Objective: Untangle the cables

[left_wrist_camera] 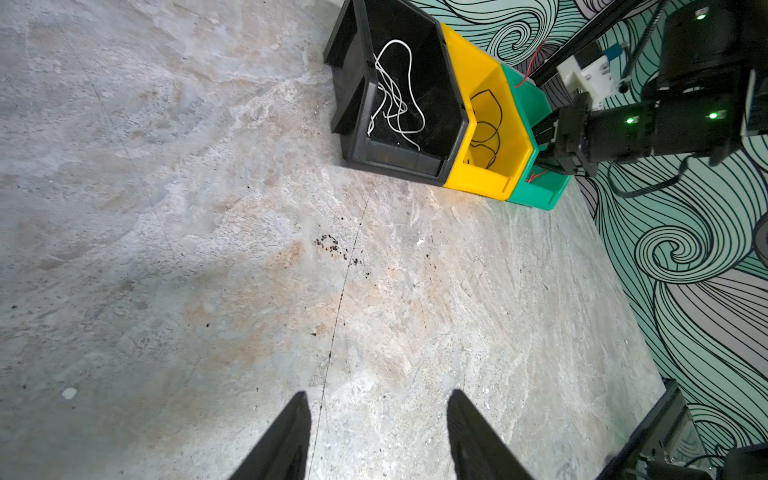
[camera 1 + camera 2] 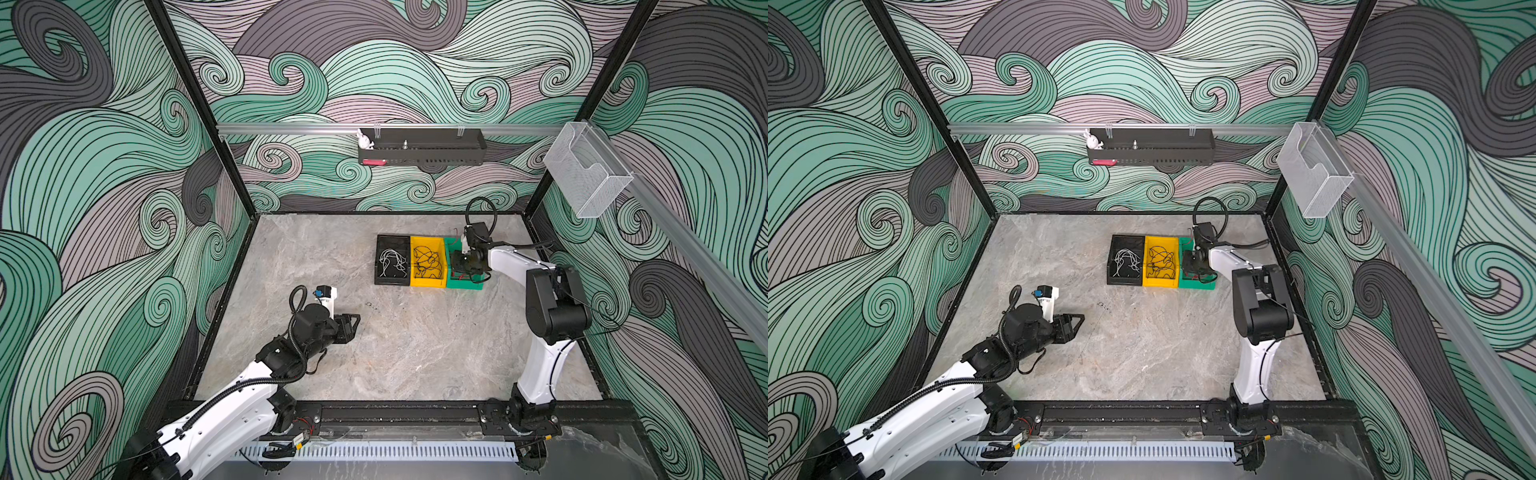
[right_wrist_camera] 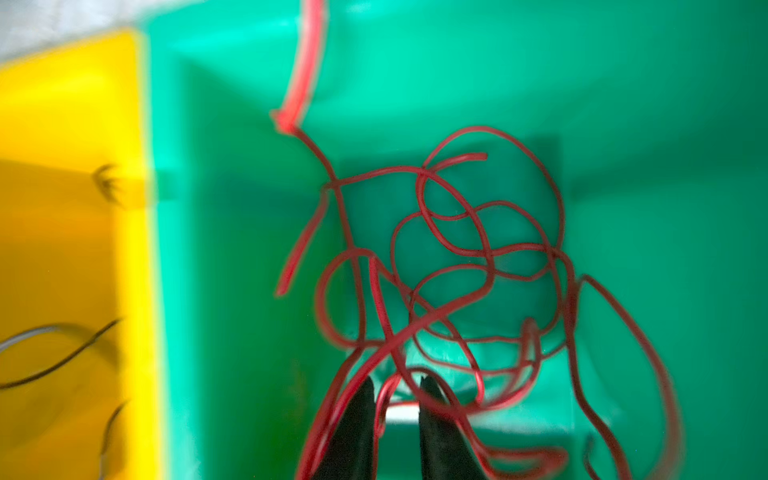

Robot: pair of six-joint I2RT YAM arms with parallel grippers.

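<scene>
The cables lie sorted in three bins side by side. White cables [image 2: 392,264] are in the black bin [image 2: 384,240], black cables [image 2: 428,262] in the yellow bin [image 2: 428,284], and red cables [image 3: 457,257] in the green bin [image 2: 467,286]. My right gripper [image 3: 397,379] points down into the green bin. Its jaws stand slightly apart, and a loop of red cable runs loosely through the gap. In both top views that arm hides most of the red cables. My left gripper [image 1: 379,392] hovers open over bare tabletop, well short of the bins, with nothing between its fingers.
The marble tabletop [image 2: 415,340] is walled in by patterned panels and black frame posts. A black shelf tray [image 2: 422,145] with a small white rabbit figure [image 2: 365,140] hangs on the back rail. A white mesh holder [image 2: 586,170] hangs on the right rail.
</scene>
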